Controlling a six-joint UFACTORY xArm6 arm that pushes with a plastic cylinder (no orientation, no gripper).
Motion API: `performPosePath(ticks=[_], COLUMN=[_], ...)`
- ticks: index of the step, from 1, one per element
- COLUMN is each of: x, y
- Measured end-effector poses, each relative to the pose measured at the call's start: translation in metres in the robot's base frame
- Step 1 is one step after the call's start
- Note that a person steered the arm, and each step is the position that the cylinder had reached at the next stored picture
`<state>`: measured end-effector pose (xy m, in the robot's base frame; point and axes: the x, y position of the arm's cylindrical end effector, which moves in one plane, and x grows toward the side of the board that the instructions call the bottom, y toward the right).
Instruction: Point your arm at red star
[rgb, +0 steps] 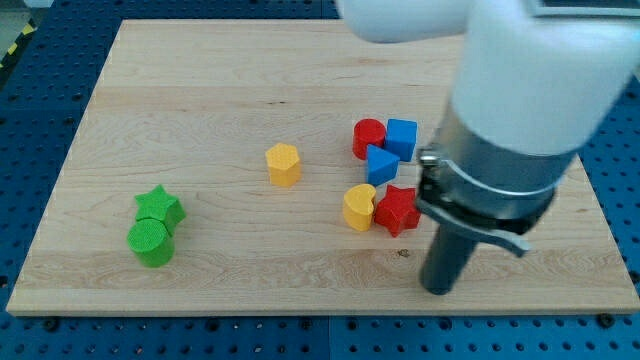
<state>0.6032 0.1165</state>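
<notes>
The red star (397, 209) lies on the wooden board (200, 90) right of centre, touching a yellow heart (359, 207) on its left. My tip (439, 288) is on the board below and to the right of the red star, a short gap away from it. A blue triangle (380, 164) sits just above the star, with a red cylinder (369, 137) and a blue cube (402, 138) above that. The arm's body hides the board to the star's right.
A yellow hexagon (283, 164) stands alone near the board's middle. A green star (160, 207) and a green cylinder (151, 242) touch each other at the view's lower left. The board's bottom edge is close below my tip.
</notes>
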Motion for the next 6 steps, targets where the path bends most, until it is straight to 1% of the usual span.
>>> performPosePath(ticks=[1,2,3,4,5,6], x=[0.0,-0.01,-0.026,-0.043,-0.057,-0.057], y=[0.038,0.067,0.073,0.044,0.029,0.029])
